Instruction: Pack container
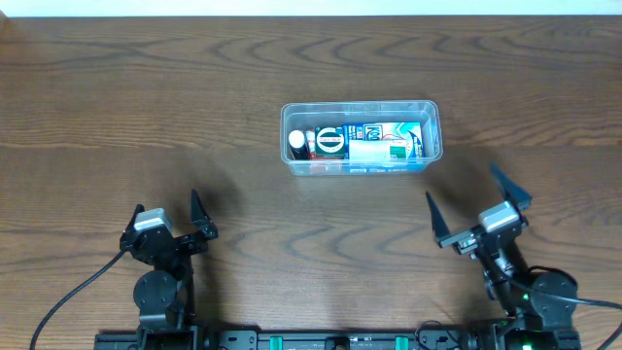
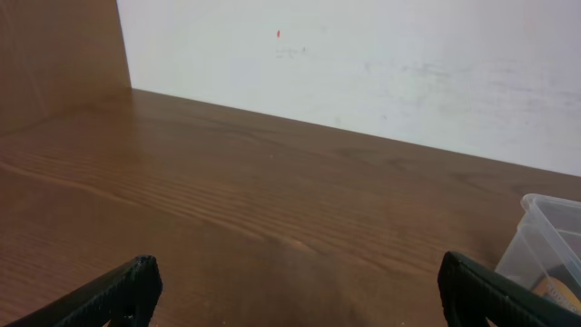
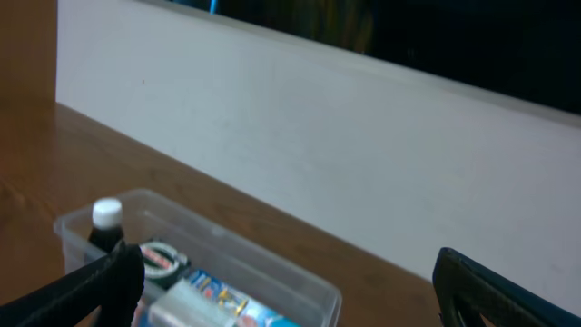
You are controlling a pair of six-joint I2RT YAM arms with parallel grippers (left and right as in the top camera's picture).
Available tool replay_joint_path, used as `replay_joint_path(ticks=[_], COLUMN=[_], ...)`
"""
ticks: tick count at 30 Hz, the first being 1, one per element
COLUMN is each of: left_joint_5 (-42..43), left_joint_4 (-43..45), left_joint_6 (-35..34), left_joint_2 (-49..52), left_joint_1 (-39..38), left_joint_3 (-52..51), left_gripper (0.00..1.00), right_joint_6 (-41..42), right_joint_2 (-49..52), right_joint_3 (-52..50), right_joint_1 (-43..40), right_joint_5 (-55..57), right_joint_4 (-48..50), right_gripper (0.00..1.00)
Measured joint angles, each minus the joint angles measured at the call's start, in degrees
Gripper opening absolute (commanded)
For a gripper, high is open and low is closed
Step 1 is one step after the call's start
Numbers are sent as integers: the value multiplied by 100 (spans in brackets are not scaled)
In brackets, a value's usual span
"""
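Wood grain and clear plastic, basically

Table (image 1: 194, 97) is smooth wood-grain, low sheen; container (image 1: 360, 104) ahead of the right pincer (image 1: 462, 182) is clear glossy plastic, its fingers (image 3: 490, 291) matt black.

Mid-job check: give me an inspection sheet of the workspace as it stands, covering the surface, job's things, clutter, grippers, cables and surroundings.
Surface: brown wood-grain table, no spills seen.
Job's things: clear container right of centre on the far half, no lid on it. It holds a dark bottle with a white cap, a round item and printed boxes.
Clutter: nothing seen outside the container.
Grippers: left gripper open and empty, at the near edge. Right gripper open and empty, short of the container.
Cables: black cable runs from the left gripper to the near-left edge.
Surroundings: white wall behind the table's far edge.
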Motion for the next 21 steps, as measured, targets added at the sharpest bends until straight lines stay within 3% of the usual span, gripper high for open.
replay_joint_path(ticks=[16,21], left_joint_5=[0,0], left_joint_4=[0,0], left_joint_6=[0,0], left_joint_2=[2,0], left_joint_1=[0,0], left_joint_3=[0,2], left_gripper=[98,98], right_joint_6=[0,0], right_joint_2=[-874,-979], right_joint_3=[-946,-1003], right_joint_1=[-319,-363], right_joint_5=[-299,-337], right_joint_4=[-249,-728], right_gripper=[99,99])
